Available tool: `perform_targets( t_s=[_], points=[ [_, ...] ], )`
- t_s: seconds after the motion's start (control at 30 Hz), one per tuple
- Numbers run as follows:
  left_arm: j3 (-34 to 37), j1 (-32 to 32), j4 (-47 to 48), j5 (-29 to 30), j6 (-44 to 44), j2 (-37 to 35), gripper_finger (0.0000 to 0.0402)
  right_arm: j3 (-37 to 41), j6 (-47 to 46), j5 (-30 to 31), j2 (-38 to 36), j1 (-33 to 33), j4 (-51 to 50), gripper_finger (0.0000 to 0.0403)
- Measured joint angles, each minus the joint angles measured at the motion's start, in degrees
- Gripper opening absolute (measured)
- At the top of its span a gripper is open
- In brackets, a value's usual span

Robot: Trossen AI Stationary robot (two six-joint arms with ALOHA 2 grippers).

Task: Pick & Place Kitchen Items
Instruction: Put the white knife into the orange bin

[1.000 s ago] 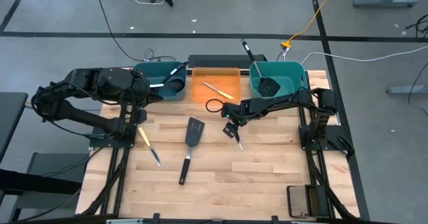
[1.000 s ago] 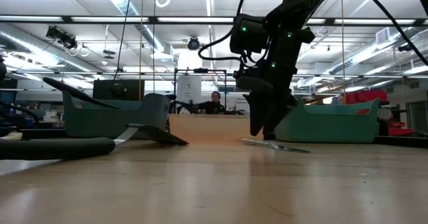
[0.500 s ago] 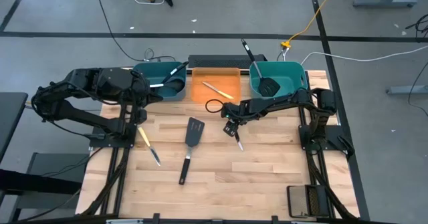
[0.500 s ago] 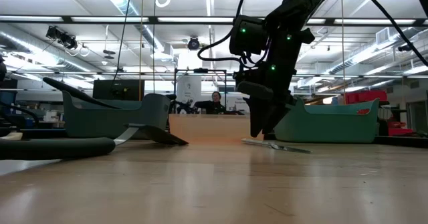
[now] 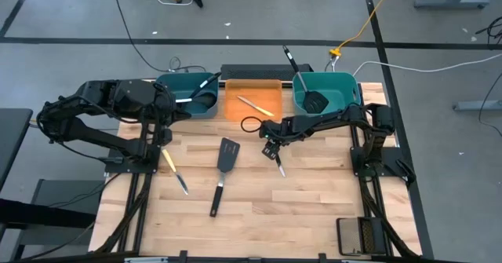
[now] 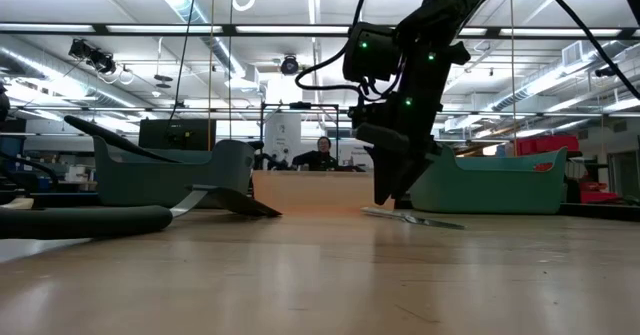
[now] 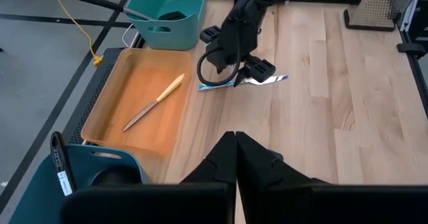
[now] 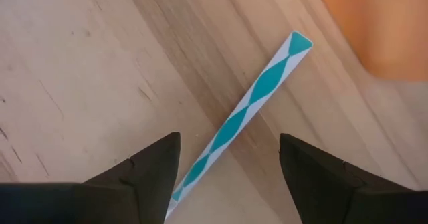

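One slim knife with a teal-and-white patterned handle and silver blade (image 5: pixel 278 162) lies flat on the pale wooden table (image 5: pixel 314 208), just right of centre in the high view, its handle end angled toward the flat orange tray (image 5: pixel 235 110) at the top middle. It lies loose on the wood, which suits a pick from above, and the right gripper (image 5: pixel 271 147) hangs directly over it with jaws spread wide, one dark finger (image 8: pixel 144 170) on either side of the handle, holding nothing. By my reading it is lined up to close on that handle. Further out, a black slotted spatula (image 5: pixel 223 171) and a yellow-handled knife (image 5: pixel 173 169) wait on the table left of centre. At the upper left the left gripper (image 7: pixel 235 158) is parked beside a teal bin (image 5: pixel 196 98), jaws pressed together and empty.
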State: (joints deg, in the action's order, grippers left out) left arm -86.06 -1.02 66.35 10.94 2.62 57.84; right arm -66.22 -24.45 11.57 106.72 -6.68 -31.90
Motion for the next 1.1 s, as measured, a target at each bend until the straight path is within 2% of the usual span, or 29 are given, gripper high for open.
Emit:
perform_targets(
  t_s=[0.23,0.53,1.1],
  points=[
    [0.0,0.0,0.1,0.0,0.1,0.0,0.0003,0.0,-0.7,-2.0,2.8,0.2,0.1,0.026],
    [0.0,0.0,0.2,0.0,0.1,0.0,0.0003,-0.2,-0.6,-1.0,3.3,1.0,-0.6,0.0254],
    [0.0,0.0,0.2,0.0,1.2,0.0,0.0003,-0.1,-0.6,-2.5,3.5,1.0,0.0,0.013]
  ],
)
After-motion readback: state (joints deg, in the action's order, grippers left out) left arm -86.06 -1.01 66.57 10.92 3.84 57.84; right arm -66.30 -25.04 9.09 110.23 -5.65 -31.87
